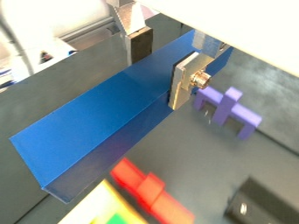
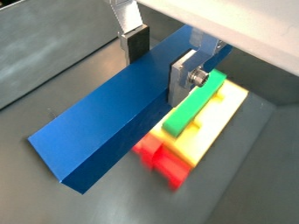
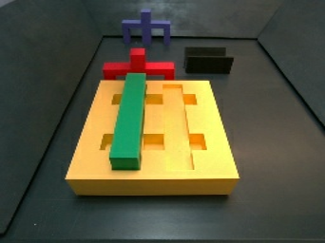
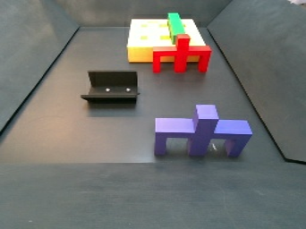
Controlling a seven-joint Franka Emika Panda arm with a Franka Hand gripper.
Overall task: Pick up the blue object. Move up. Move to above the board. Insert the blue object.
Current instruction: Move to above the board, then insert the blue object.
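The blue object (image 1: 100, 122), a long dark blue bar, lies between the fingers in both wrist views (image 2: 111, 118). My gripper (image 1: 162, 63) is shut on it, with one dark pad (image 1: 140, 44) on its far side and one silver plate (image 1: 184, 80) on its near side; it shows the same way in the other wrist picture (image 2: 162, 59). The bar hangs above the floor. Neither the gripper nor the bar shows in the side views. The yellow board (image 3: 152, 180) lies on the floor, seen in both side views (image 4: 143, 40) and under the bar in a wrist view (image 2: 232, 109).
A green bar (image 3: 131, 119) sits in a groove of the board. A red legged piece (image 3: 137, 66) stands against the board's end. A purplish-blue legged piece (image 4: 201, 134) stands apart. The fixture (image 4: 110, 87) stands on the floor beside them.
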